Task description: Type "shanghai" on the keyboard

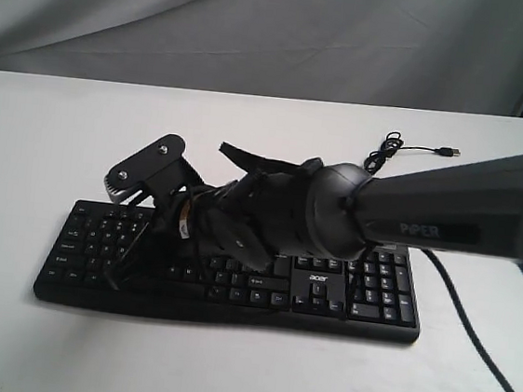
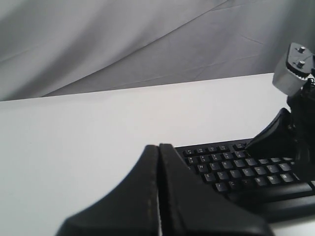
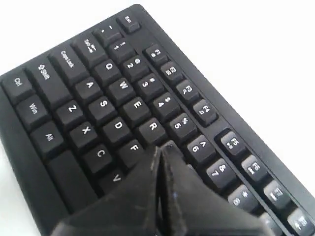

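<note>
The black keyboard (image 1: 363, 296) lies across the middle of the white table, acer logo above the arrow keys. My right arm reaches over it from the right. Its gripper (image 1: 156, 241) is shut and empty, hanging over the left half of the letter keys. In the right wrist view the shut gripper (image 3: 162, 150) points down just past the F and R keys of the keyboard (image 3: 98, 98), about where T and G lie; contact cannot be told. The left gripper (image 2: 159, 146) is shut and empty, off the left end of the keyboard (image 2: 231, 167). It is not in the exterior view.
The keyboard's thin USB cable (image 1: 385, 153) is coiled behind its right end, plug (image 1: 449, 152) lying loose. A thicker black cable (image 1: 472, 330) runs down the table at the right. A grey cloth backdrop (image 1: 260, 27) hangs behind the table.
</note>
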You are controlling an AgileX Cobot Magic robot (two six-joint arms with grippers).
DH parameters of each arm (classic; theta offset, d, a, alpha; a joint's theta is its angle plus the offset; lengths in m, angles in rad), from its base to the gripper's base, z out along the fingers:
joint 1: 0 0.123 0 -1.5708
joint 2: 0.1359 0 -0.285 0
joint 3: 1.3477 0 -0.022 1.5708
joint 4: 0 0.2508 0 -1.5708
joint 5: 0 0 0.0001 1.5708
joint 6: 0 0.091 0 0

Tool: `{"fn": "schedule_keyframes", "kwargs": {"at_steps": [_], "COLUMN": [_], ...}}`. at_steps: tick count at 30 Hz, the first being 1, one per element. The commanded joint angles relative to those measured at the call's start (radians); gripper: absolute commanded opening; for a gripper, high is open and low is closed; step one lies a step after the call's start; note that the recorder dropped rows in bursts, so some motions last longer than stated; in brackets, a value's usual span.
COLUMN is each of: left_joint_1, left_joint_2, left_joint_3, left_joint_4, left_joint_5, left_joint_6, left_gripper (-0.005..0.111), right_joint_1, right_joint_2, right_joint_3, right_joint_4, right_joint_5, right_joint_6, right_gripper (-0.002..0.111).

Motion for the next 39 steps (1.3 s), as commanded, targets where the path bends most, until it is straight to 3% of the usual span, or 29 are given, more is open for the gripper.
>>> {"fn": "schedule_keyframes", "kwargs": {"at_steps": [1,21,39], "left_joint_1": [-0.004,-0.004,-0.004], "left_joint_2": [-0.003,-0.003,-0.003], "left_joint_3": [0.004,0.004,0.004], "left_joint_4": [0.001,0.001,0.001], "left_joint_5": [-0.005,-0.005,-0.005], "left_joint_6": [-0.003,-0.003,-0.003], "left_gripper": [0.000,0.000,0.000], "right_joint_1": [0.013,0.007,-0.022], "right_joint_2": [0.060,0.113,-0.006], "right_joint_3": [-0.078,-0.082,0.004], "right_joint_4": [0.006,0.017,0.014], "right_joint_5": [0.032,0.079,0.091], "right_joint_6": [-0.021,-0.035,-0.043], "right_gripper": [0.000,0.000,0.000]}}
